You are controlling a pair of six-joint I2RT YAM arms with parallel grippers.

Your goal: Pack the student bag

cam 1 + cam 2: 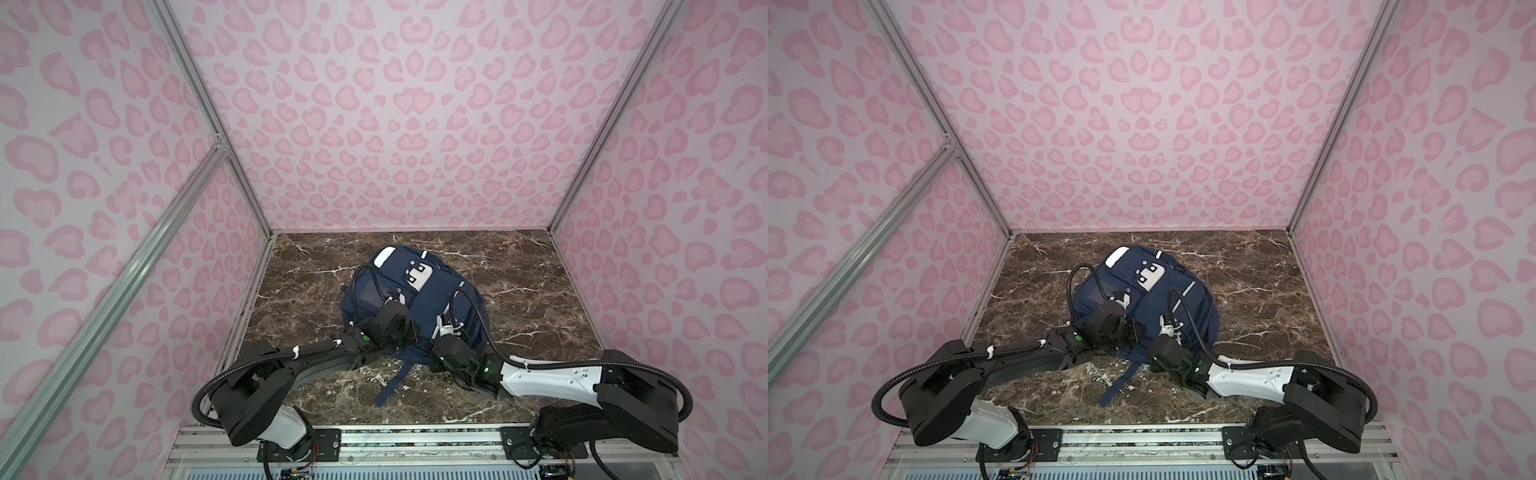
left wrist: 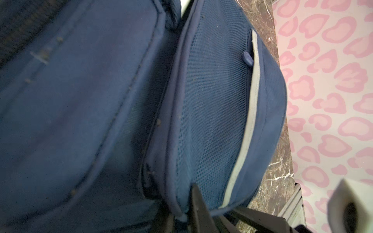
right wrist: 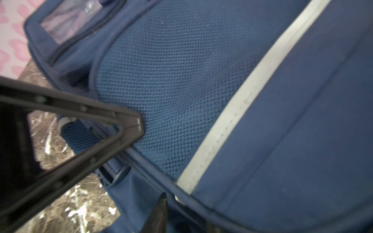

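Note:
The student bag (image 1: 432, 291) (image 1: 1192, 307), navy with a white dotted patch (image 1: 417, 274) and a grey window pocket (image 1: 368, 293) (image 3: 70, 22), lies flat mid-table. At its near edge my left gripper (image 1: 409, 328) (image 1: 1136, 328) (image 2: 181, 217) is shut, pinching the piped rim of the mesh pocket (image 2: 212, 100). In the right wrist view its tips (image 3: 139, 125) meet on the mesh. My right gripper (image 1: 434, 353) (image 1: 1152, 353) (image 3: 185, 219) sits just beside it. Its jaws stand narrow on the zip line below the pale stripe (image 3: 252, 90).
A navy strap (image 1: 395, 386) trails from the bag over the brown marble table (image 1: 540, 299) toward the front rail. Pink patterned walls (image 1: 374, 124) close in the back and both sides. Both arms' cables (image 1: 478, 316) arch over the bag.

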